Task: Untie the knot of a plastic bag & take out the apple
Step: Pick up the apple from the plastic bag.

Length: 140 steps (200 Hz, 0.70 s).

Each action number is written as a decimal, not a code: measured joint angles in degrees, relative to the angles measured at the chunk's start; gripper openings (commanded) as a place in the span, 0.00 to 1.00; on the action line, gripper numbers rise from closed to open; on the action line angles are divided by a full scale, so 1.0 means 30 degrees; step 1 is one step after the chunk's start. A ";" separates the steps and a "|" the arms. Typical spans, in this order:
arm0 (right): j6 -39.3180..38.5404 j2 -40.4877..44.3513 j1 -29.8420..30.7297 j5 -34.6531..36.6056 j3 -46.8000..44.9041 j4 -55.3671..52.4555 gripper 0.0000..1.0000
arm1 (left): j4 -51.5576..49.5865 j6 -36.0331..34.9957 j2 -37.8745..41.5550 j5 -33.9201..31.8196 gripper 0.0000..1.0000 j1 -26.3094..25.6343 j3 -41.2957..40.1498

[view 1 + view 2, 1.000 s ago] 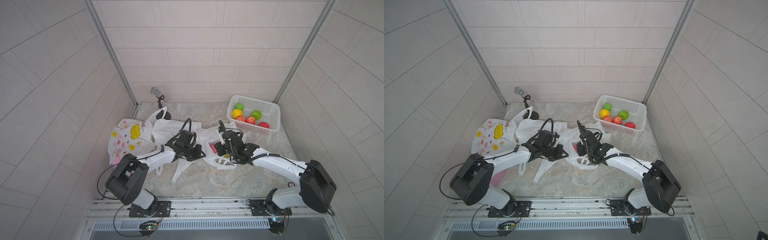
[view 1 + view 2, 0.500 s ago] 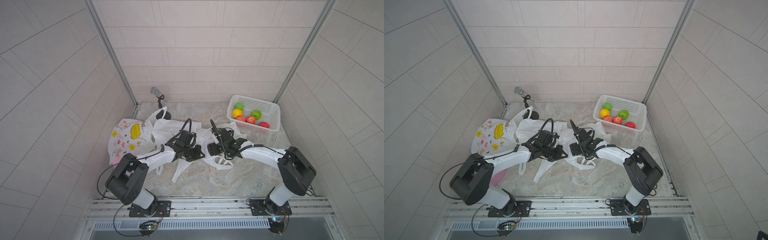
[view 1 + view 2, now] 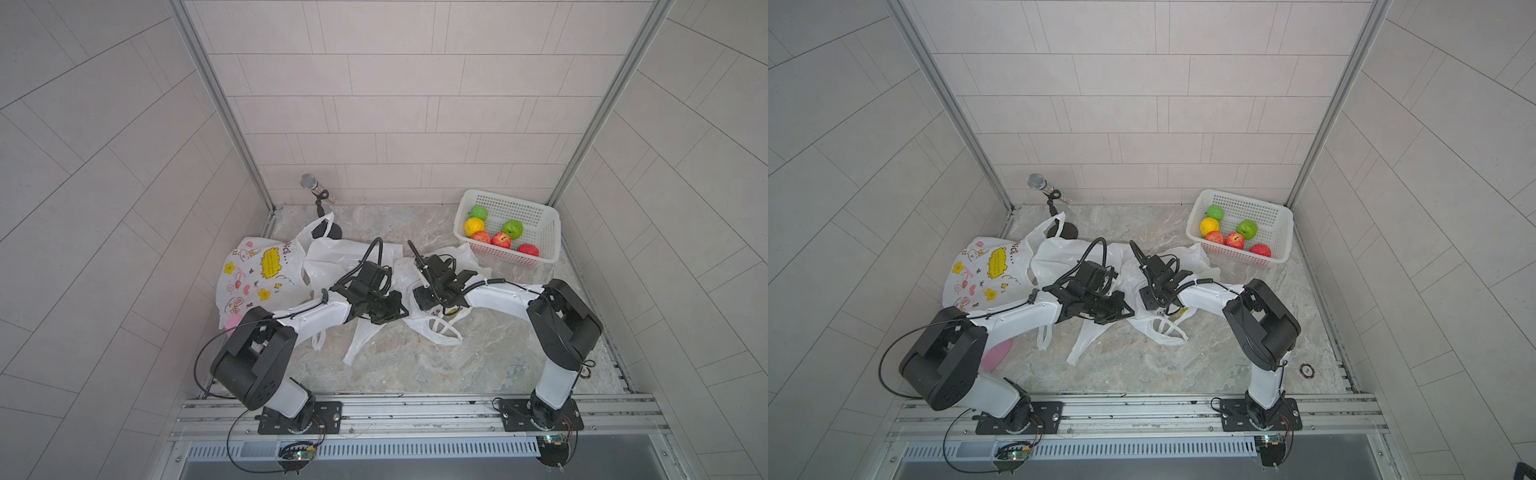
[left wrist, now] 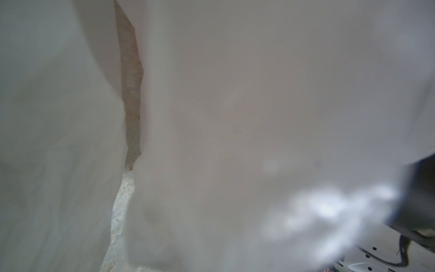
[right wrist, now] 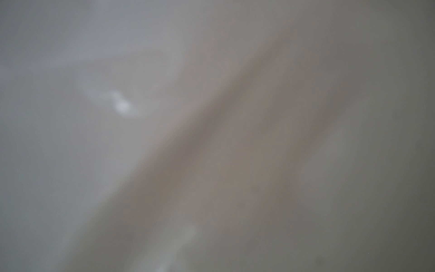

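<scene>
Left gripper (image 3: pixel 392 311) first: in both top views it's down low at the left edge of the white plastic bag (image 3: pixel 461 259), fingers together. It looks like it's got a fold of film pinched, though I can't swear to that from up here. Right gripper (image 3: pixel 427 296) is shoved nose-first into the bag's crumpled middle, and the plastic hides whether its fingers are apart or closed, so no call from me.

The bag sits in the middle of the table (image 3: pixel 415 365) with its handle loops (image 3: pixel 438 330) lying loose toward the robot. So I'd guess the knot is already undone and we're on the dig-out-the-apple step. Can't see the apple itself; my bet is it's inside, under the right gripper. The basket (image 3: pixel 515 204) of fruit is at the right rear, apart from the bag. A printed bag (image 3: pixel 257 274) and a second white bag (image 3: pixel 338 257) lie on the left.

Left wrist view: basically all blurry bag film (image 4: pixel 235 106) right up against the lens, with a thin slit showing the table (image 4: pixel 118 212). No fingers visible.

Right wrist view: nothing but foggy bag film (image 5: pixel 211 141). No apple, no fingertips.

Next move, as I read it: left should pin the mouth open while right finds the apple, closes round it and lifts it clear without dragging film along.
</scene>
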<state>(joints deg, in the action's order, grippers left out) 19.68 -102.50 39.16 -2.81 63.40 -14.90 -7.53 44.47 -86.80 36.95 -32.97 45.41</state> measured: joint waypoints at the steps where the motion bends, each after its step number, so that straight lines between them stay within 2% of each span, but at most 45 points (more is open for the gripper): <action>1: -0.0036 0.0007 0.0000 0.0022 -0.0007 -0.0015 0.46 | -0.0007 -0.0007 0.0000 0.0000 0.00 0.0000 0.0000; 32: -0.0131 0.1399 0.0058 0.0073 -0.1027 -0.0036 0.32 | -0.0240 -0.0138 0.0029 -0.0036 0.00 0.0044 0.0007; 61: -0.0284 0.5100 0.0240 -0.0182 -0.2987 -0.0197 0.21 | -0.0539 -0.0146 0.0452 -0.0073 0.00 0.0160 0.0007; 119: -0.0532 1.3668 0.0211 -0.3220 -0.6572 -0.0852 0.16 | -0.1195 -0.0189 0.1202 -0.0794 0.00 0.0364 0.0495; 140: -0.0211 1.6407 -0.1027 -0.3687 -0.6557 -0.1202 0.13 | -0.1290 -0.0189 0.1231 -0.0962 0.00 0.0364 0.0532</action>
<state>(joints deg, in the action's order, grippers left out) 19.05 -53.28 36.07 -13.87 43.72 -18.50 -11.40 43.90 -83.11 34.06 -31.88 47.00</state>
